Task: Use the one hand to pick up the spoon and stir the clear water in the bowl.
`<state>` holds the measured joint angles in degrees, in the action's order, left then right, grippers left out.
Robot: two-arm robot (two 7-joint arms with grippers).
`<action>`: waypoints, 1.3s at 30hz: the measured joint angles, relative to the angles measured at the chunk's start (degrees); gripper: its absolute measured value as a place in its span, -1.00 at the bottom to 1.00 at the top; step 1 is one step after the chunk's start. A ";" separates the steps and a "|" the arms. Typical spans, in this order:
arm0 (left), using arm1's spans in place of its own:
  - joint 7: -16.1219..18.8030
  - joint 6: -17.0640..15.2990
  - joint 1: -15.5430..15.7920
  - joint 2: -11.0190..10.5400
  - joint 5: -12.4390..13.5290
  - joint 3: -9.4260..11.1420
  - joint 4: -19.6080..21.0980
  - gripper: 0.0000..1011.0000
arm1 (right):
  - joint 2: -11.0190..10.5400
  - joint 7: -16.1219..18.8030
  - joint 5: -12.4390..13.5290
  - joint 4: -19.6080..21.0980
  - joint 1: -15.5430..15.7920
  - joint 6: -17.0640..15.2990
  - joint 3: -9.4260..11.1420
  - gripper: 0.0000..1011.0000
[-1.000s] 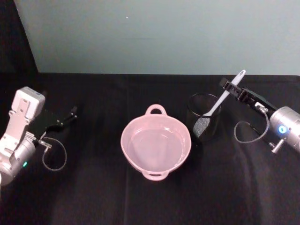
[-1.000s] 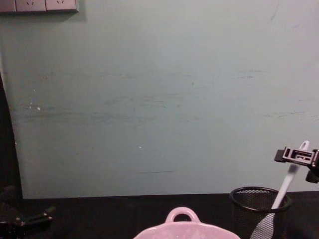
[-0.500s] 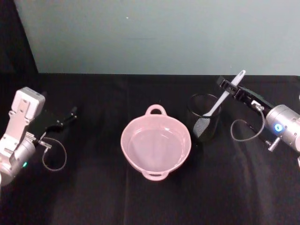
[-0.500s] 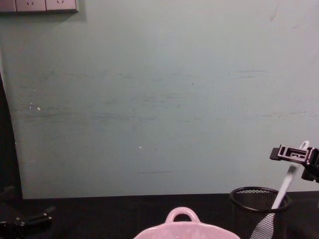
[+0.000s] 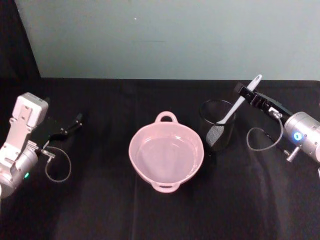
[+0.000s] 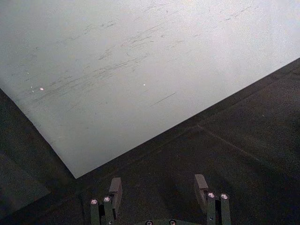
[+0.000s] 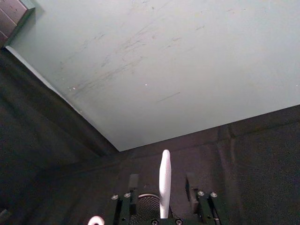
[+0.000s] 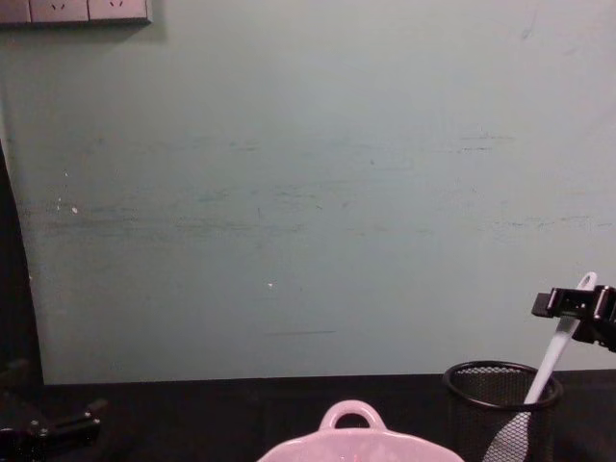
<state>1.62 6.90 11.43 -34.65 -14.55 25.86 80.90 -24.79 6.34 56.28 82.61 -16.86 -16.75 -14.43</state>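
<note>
White spoon [image 5: 234,109] handle between parted fingers [image 7: 191,183] of right gripper [image 7: 162,182], left gripper [image 6: 158,188] parked far left, fingers [image 6: 115,190] apart

Black-draped table [image 5: 100,210] is carrying two things. Pink bowl [image 5: 132,150] is sitting at centre, mesh cup [image 5: 226,139] standing beside it at two o'clock.

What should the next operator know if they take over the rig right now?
Right gripper: open, fingers on either side of the spoon handle near its top, not closed on it.
Left gripper: open, idle at the left of the table.
Spoon: leaning in the black mesh cup, blade down. The cup stands just right of the pink bowl, which holds clear water.
Done: right gripper lined up on the handle.
Left: close on the handle, lift the spoon out, carry it to the bowl, stir.
</note>
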 joint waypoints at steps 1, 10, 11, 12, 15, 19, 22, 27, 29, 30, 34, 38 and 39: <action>0.00 0.00 0.00 0.00 0.00 0.00 0.00 1.00 | 0.00 0.00 0.00 0.00 0.00 0.00 0.00 0.18; 0.00 0.00 0.00 0.00 0.00 0.00 0.00 1.00 | 0.00 0.05 -0.04 0.00 0.01 0.00 0.04 -0.38; 0.00 0.00 0.00 0.00 0.00 0.00 0.00 1.00 | 0.00 0.05 -0.04 0.00 0.01 0.00 0.04 -0.42; 0.00 0.00 0.00 0.00 0.00 0.00 0.00 1.00 | 0.00 0.06 -0.04 0.00 0.01 0.00 0.04 -0.54; 0.00 0.00 0.00 0.00 0.00 0.00 0.00 1.00 | 0.00 0.07 -0.04 0.00 0.01 0.00 0.04 -0.66; 0.00 0.00 0.00 0.00 0.00 0.00 0.00 1.00 | 0.00 0.08 -0.04 0.00 0.01 0.00 0.04 -0.78; 0.00 0.00 0.00 0.00 0.00 0.00 0.00 1.00 | 0.00 0.09 -0.04 0.00 0.01 0.00 0.04 -0.78; 0.00 0.00 0.00 0.00 0.00 0.00 0.00 1.00 | 0.00 0.09 -0.04 0.00 0.01 0.01 0.03 -0.78; 0.00 0.00 0.00 0.00 0.00 0.00 0.00 1.00 | -0.56 0.35 -0.62 0.56 0.23 0.81 -0.41 -0.78; 0.00 0.00 0.00 0.00 0.00 0.00 0.00 1.00 | -1.20 0.43 -1.37 1.55 0.50 1.59 -0.82 -0.78; 0.00 0.00 0.00 0.00 0.00 0.00 0.00 1.00 | -2.78 0.44 -3.21 3.99 0.98 2.38 -1.52 -0.78; 0.00 0.00 0.00 0.00 0.00 0.00 0.00 1.00 | -5.03 0.25 -4.76 8.10 1.48 1.83 -1.70 -0.78; 0.00 0.00 0.00 0.00 0.00 0.00 0.00 1.00 | -5.40 0.16 -5.02 8.85 1.56 1.73 -1.69 -0.78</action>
<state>1.62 6.91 11.44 -34.65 -14.55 25.86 80.90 -30.19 6.50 51.26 91.46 -15.30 -15.02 -16.11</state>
